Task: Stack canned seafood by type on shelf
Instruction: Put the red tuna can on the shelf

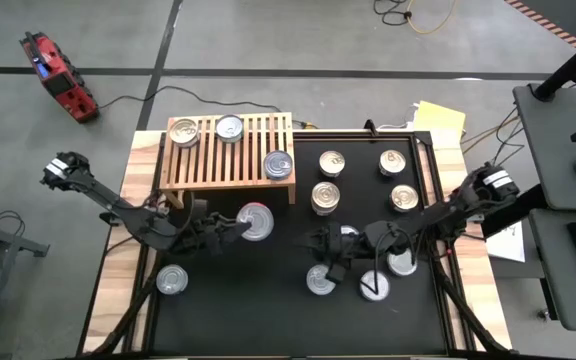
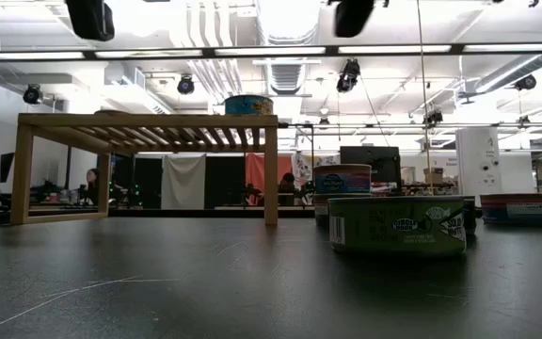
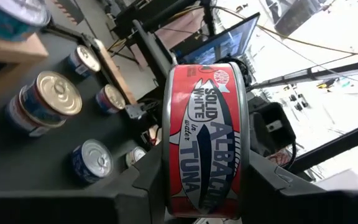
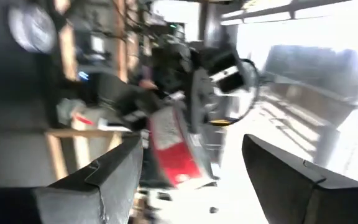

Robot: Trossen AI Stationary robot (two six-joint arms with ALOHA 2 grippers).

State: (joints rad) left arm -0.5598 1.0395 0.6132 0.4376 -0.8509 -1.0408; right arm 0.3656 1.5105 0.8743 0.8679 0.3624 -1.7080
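1. High view: the left hand (image 1: 230,230) grips a red tuna can (image 1: 255,221) by its sides, lifted just in front of the shelf (image 1: 230,155), which already carries three cans.
2. The carry step is under way; the next move probably calls for passing the can to the right hand.
3. The right hand (image 1: 330,248) hangs open and empty among loose cans on the surface (image 1: 268,310).
4. The right wrist view is blurred; the shelf cans' labels cannot be read.
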